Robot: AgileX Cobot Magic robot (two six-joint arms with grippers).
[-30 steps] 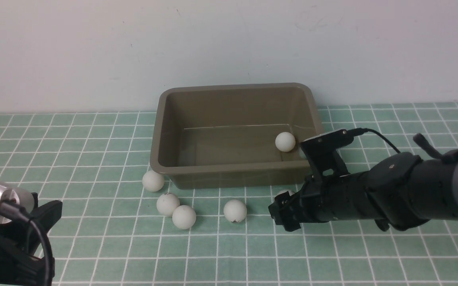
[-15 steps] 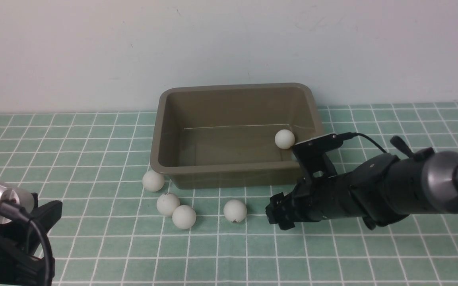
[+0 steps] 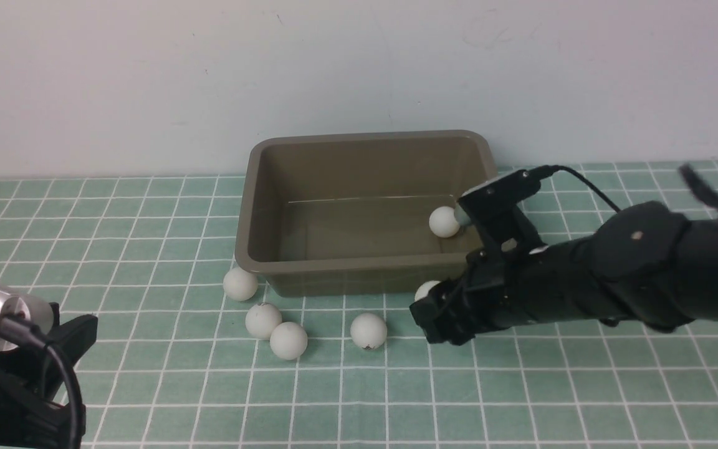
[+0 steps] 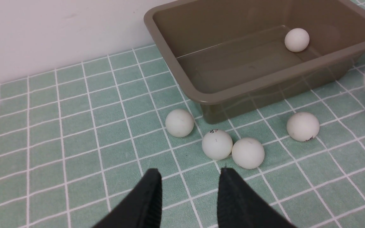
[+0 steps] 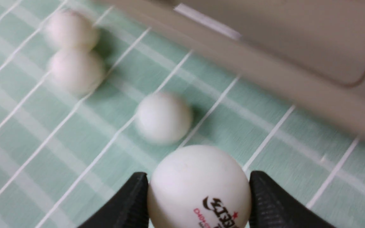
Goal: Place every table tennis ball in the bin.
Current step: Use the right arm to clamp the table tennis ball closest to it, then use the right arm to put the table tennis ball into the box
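Right end effector (image 5: 199,193) pinching printed ball (image 5: 200,190), mostly hidden in front view, left end effector (image 4: 190,186) spread, cropped.

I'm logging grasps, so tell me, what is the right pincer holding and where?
A white table tennis ball, pinched on opposite sides around its middle, printed marks showing between the tips.

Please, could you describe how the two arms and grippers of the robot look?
The left gripper and right gripper have black fingers. In front, both arms show black housings; a thin black cable rises from the right one, a thicker one crosses the left, beside a silvery rounded part.
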